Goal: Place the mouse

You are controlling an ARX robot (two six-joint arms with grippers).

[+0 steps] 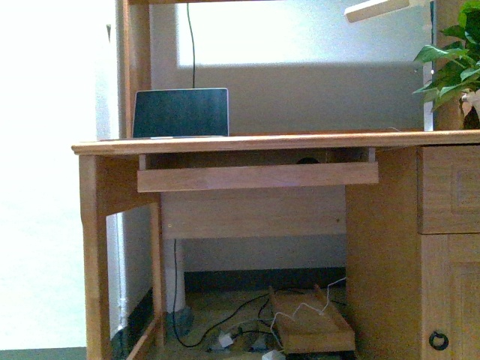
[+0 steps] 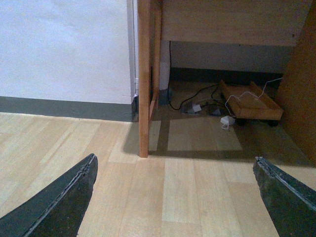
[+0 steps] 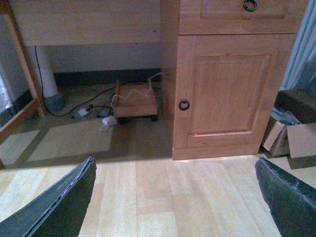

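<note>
The mouse is out of view in all three views. A laptop (image 1: 181, 112) with a dark screen stands open on the wooden desk (image 1: 255, 142) at its left end. Neither arm shows in the front view. My left gripper (image 2: 175, 197) is open and empty, low over the wood floor in front of the desk's left leg (image 2: 143, 79). My right gripper (image 3: 175, 197) is open and empty, low over the floor in front of the desk's cabinet door (image 3: 229, 84).
A pull-out keyboard shelf (image 1: 257, 176) hangs under the desktop. Under the desk lie cables and a small wooden trolley (image 1: 311, 326). A drawer (image 1: 448, 187) and a cabinet sit at the right. A plant (image 1: 454, 60) stands at the desk's right end. Cardboard boxes (image 3: 289, 136) lie right of the cabinet.
</note>
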